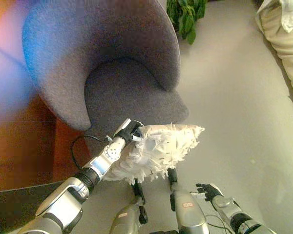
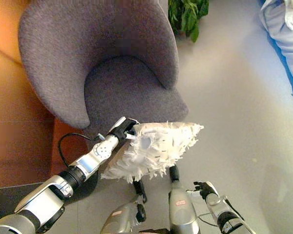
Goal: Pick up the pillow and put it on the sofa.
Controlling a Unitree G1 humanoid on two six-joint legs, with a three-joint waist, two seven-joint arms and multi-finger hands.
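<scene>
Left hand (image 1: 130, 130) on pillow (image 1: 158, 148), long axis toward upper right

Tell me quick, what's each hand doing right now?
Left hand: shut on the white feathery pillow, held up in front of the grey armchair.
Right hand: open, holding nothing, low at the right.

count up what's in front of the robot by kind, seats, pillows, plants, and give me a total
Seats: 1, a grey armchair
Pillows: 1, a white feathery pillow at the left hand
Plants: 1, a green plant
Total: 3
</scene>
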